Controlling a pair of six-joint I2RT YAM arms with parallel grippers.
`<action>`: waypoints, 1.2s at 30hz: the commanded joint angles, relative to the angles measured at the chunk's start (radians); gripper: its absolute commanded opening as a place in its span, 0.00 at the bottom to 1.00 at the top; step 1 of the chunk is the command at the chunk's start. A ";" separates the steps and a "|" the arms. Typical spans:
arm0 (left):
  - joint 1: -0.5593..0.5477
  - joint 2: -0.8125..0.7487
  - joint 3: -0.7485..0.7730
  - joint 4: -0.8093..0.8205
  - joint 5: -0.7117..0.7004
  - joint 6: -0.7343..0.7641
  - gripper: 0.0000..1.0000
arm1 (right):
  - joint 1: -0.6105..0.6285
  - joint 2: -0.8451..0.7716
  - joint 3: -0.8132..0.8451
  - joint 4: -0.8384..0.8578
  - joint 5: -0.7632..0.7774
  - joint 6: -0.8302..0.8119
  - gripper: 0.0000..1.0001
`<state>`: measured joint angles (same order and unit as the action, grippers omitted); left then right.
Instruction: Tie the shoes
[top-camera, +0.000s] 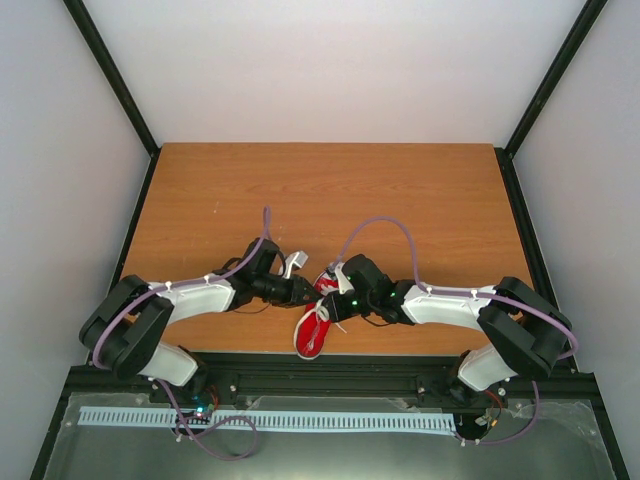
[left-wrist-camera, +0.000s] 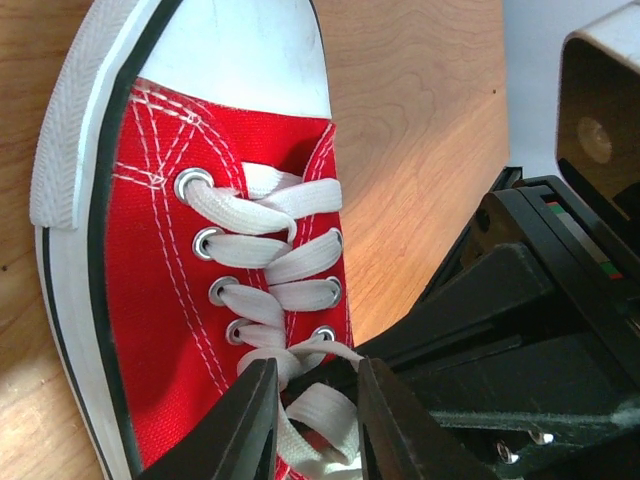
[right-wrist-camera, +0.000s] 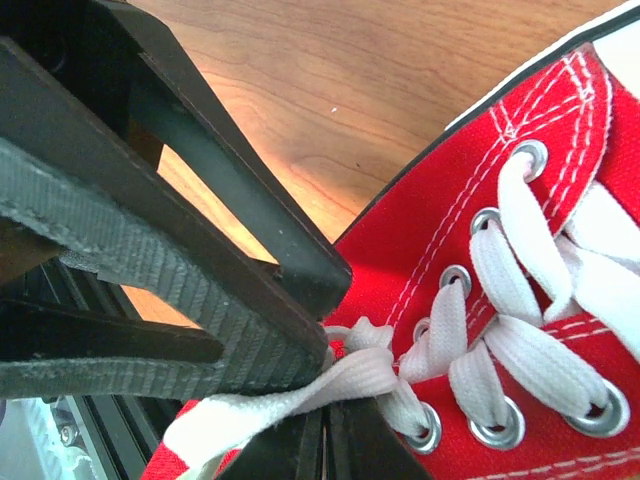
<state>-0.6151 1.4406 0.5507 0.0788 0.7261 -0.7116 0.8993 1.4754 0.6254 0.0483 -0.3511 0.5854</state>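
Gripping laces (left-wrist-camera: 265, 250) of red sneaker (top-camera: 313, 333), lower centre of top view.
Hold tension with right gripper (right-wrist-camera: 322, 425), clamped on laces; centre strand between left gripper (left-wrist-camera: 315, 395) jaws, half-closed, grip unconfirmable, before pulling.

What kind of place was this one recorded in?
Probably a lab robot cell: white walls and black frame posts enclosing a wooden tabletop, with two arms mounted on a rail at its near edge.

You see the small red canvas low-top sneaker (top-camera: 312, 332), with white rubber sole and toe cap, upright on its sole at the top view's lower centre, toe toward the top edge. Its white laces (left-wrist-camera: 268, 255) criss-cross the metal eyelets, their upper strands loose.
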 joint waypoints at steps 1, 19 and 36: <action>-0.020 0.020 0.026 0.033 0.036 -0.001 0.23 | 0.009 -0.003 -0.004 0.009 0.012 -0.001 0.03; -0.028 -0.050 -0.021 0.033 -0.070 -0.062 0.01 | 0.009 -0.131 -0.030 -0.090 0.122 0.000 0.07; -0.028 -0.056 -0.021 0.037 -0.084 -0.069 0.01 | 0.062 -0.363 -0.058 -0.083 0.080 -0.117 0.54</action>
<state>-0.6350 1.4017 0.5243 0.0933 0.6498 -0.7708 0.9279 1.1103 0.5472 -0.0647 -0.2516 0.5251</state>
